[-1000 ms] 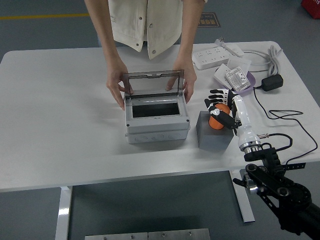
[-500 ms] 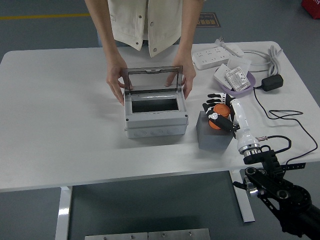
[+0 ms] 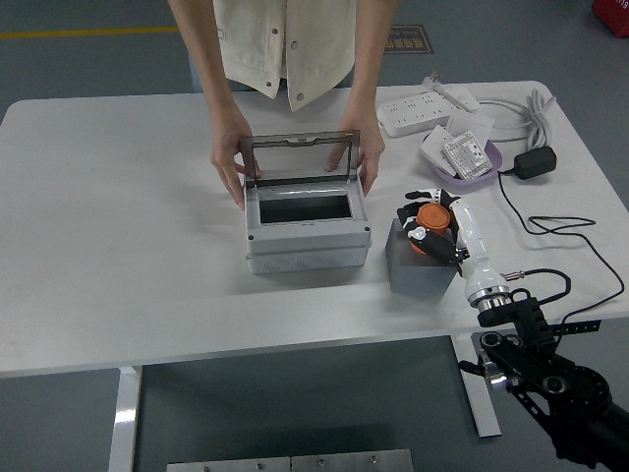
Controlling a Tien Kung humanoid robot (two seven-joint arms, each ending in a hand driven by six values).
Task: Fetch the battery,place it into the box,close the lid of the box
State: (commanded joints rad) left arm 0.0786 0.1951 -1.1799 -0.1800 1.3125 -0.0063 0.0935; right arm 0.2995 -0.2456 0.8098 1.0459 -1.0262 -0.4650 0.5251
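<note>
An orange battery sits in my right hand, whose black-tipped fingers curl around it just above a dark grey block. Left of the block stands the grey box, its dark inside showing. Its smoky transparent lid stands upright at the back. A person at the far side holds the lid with both hands, one at each side edge. My left arm is out of view.
At the back right lie a white power strip, a purple tray with white parts, a black adapter and cables trailing toward my right arm.
My right hand has lowered slightly and turned the battery, so its orange top now shows. The person has nudged the box a little.
</note>
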